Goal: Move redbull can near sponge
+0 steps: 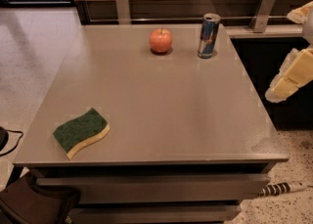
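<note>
Tool (289,75) hangs off the right edge of the tabletop (161,105), well apart from everything; released. Redbull can (209,35) stands upright at the far right of the tabletop. Sponge (81,132) lies near the front-left corner, well apart from it. Can is likely light, stiff, smooth-walled, slippery and tippy; best taken around mid-body from the side. Apple (161,40) sits near the can's left, not touching, and may crowd the approach. Nothing stands between can and sponge.
</note>
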### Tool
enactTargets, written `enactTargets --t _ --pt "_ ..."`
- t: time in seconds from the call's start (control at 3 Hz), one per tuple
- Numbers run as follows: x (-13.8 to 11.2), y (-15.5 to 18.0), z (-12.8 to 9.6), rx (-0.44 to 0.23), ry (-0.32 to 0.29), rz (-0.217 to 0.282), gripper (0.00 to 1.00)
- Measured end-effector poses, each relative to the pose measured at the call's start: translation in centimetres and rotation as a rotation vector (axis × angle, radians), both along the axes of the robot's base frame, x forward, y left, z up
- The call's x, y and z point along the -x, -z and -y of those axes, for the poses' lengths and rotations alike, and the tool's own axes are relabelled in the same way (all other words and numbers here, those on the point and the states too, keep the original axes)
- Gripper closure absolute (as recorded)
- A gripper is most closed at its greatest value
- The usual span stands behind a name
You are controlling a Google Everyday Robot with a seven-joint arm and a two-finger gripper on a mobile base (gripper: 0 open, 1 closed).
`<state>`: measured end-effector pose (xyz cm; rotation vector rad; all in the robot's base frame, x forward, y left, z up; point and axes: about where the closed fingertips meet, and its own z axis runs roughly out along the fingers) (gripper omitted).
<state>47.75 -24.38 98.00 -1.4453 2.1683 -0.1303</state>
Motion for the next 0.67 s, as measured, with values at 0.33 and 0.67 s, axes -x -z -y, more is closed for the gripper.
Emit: enactTargets --t 0.33,0.67 --pt "-2.4 1.1 1.6 -0.141 0.08 0.094 0.0" --pt "-6.6 0.5 2.0 -0.294 0.115 0.229 0.0"
